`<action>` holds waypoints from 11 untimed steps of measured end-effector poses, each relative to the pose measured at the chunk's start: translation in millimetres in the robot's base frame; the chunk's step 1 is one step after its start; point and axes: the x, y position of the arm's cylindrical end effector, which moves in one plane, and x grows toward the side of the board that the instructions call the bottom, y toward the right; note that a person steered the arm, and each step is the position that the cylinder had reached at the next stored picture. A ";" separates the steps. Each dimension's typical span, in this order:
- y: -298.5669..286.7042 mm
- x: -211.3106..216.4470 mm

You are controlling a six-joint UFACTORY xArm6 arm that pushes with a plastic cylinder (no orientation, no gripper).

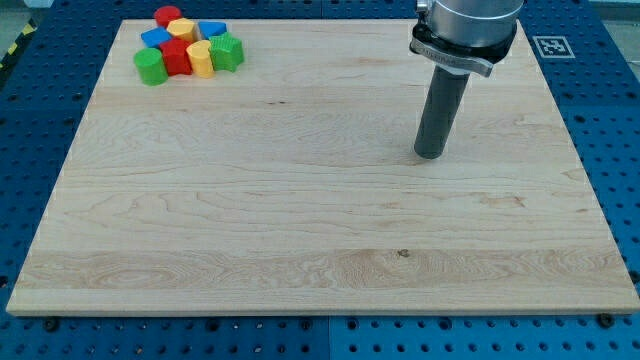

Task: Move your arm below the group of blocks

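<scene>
A tight group of blocks sits near the board's top left corner. It holds a red round block [167, 16], a yellow block [181, 29], a blue block [212, 29], another blue block [155, 38], a red block [177, 56], a yellow cylinder [200, 59], a green block [227, 52] and a green cylinder [150, 66]. My tip [430, 154] rests on the wooden board [320, 220] far to the right of the group and lower in the view, touching no block.
The board lies on a blue perforated table [610, 120]. A small printed marker [549, 46] sits on the table past the board's top right corner. The arm's grey mount [465, 30] hangs above the rod.
</scene>
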 end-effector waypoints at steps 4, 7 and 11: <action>11.7 -3.7; 15.7 -5.1; -131.4 -17.4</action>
